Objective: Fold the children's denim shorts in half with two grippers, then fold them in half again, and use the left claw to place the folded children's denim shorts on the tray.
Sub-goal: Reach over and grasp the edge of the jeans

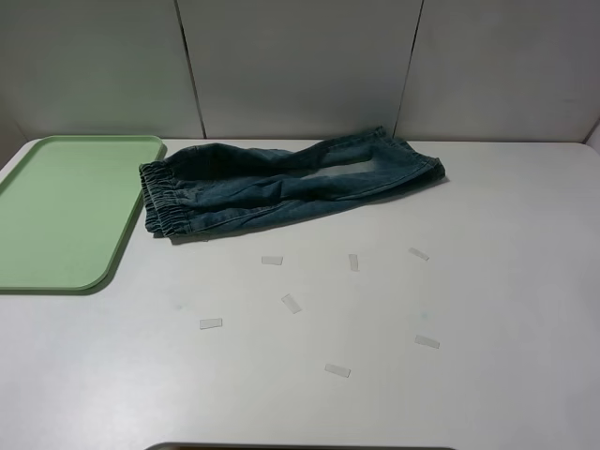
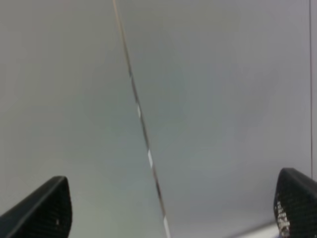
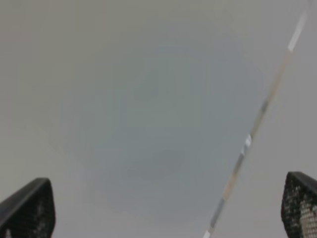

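Observation:
The children's denim shorts (image 1: 281, 186) lie spread on the white table, elastic waistband toward the left, legs stretching to the right. Just left of the waistband lies the pale green tray (image 1: 56, 211), with nothing on it. Neither arm shows in the exterior high view. In the left wrist view, the left claw (image 2: 171, 210) stands open with nothing between its two black fingertips (image 2: 44, 208), facing a blurred grey wall panel. The right gripper (image 3: 168, 208) is also open and empty, its fingertips (image 3: 299, 203) wide apart before the same kind of grey panel.
Several small pale tape strips (image 1: 292, 303) are stuck on the table in front of the shorts. Grey wall panels with dark seams (image 1: 190, 70) back the table. A dark edge (image 1: 300, 446) shows at the bottom of the exterior view.

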Controlling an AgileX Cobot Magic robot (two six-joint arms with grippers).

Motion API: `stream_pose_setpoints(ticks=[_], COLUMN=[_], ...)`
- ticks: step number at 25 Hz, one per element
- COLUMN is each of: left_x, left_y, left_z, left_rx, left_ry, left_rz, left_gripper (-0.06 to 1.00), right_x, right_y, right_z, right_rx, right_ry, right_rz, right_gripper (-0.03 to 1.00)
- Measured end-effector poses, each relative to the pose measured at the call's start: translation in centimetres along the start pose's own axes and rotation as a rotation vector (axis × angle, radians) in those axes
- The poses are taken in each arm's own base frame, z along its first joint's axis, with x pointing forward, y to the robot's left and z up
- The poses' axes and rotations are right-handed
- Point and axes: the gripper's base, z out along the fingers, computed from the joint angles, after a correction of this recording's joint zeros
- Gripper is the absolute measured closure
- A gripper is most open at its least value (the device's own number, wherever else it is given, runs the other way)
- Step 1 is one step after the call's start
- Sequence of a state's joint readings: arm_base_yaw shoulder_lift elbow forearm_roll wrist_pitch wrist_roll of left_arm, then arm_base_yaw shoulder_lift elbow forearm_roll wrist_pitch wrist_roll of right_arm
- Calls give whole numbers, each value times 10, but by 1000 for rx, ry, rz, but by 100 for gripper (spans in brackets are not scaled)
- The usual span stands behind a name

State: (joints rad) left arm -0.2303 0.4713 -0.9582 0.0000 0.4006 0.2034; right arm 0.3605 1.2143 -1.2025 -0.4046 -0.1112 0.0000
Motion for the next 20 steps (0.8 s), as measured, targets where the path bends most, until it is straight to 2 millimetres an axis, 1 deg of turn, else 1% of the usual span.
stream_pose_setpoints(ticks=[3, 6, 8, 11, 14, 16, 18, 20], left_x=[12, 27, 37, 50, 65, 71, 73, 75], left_y=[3, 7, 8, 7, 4, 1, -3, -8], left_z=[-32, -65, -87, -114, -133, -142, -147, -145], left_rx=[-47, -121, -155, -178, -177, -154, -116, -64], left_ry=[87, 180, 215, 243, 303, 312, 293, 300], left_rz=[-2, -52, -102, -152, -185, -204, -218, -218], left_gripper=[13, 13, 13, 13, 13, 13, 13, 13], right_x=[-16, -25, -26, -24, -20, -18, -15, -14], right_y=[4, 6, 5, 4, 4, 5, 6, 6], right_z=[-15, -28, -34, -40, -42, -43, -43, -43], right_rx=[-18, -30, -29, -29, -32, -37, -42, -45], right_ry=[-18, 3, 39, 97, 153, 182, 208, 220], right_rz=[10, 18, 23, 44, 77, 101, 124, 147], right_gripper=[27, 27, 27, 27, 27, 27, 27, 27])
